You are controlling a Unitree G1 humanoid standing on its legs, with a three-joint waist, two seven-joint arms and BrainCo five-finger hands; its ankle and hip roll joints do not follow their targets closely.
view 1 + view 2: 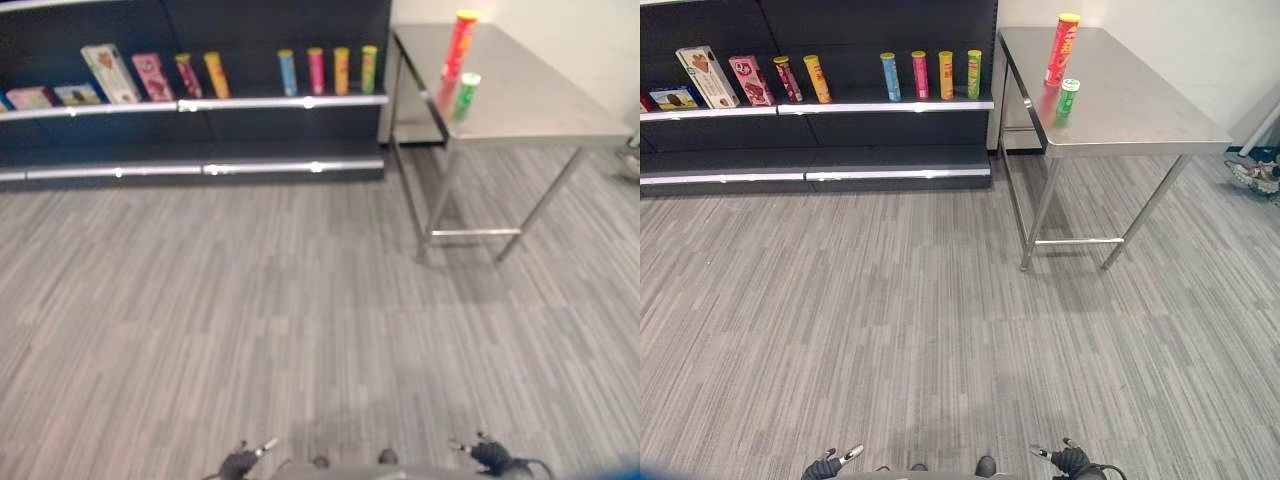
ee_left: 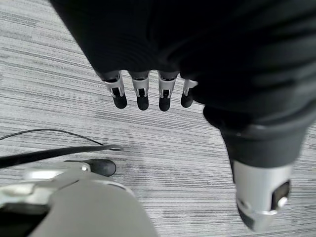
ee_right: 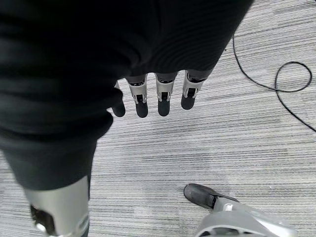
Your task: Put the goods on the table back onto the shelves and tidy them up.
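A tall red tube [image 1: 1061,48] stands near the left edge of the steel table [image 1: 1140,110], at the right of the room. A short green can [image 1: 1068,97] stands just in front of it. The dark shelves [image 1: 840,105] run along the back wall to the left of the table. My left hand [image 2: 142,96] and right hand [image 3: 163,101] hang low over the grey floor, far from the table. Both have straight fingers and hold nothing. They also appear at the bottom edge as the left hand [image 1: 825,465] and right hand [image 1: 1072,460].
On the upper shelf stand a blue tube [image 1: 890,76], a pink tube [image 1: 919,74], and an orange tube [image 1: 945,74] beside a green one. Further left are two leaning tubes [image 1: 817,78] and tilted boxes [image 1: 707,76]. Wide striped carpet lies between me and the shelves.
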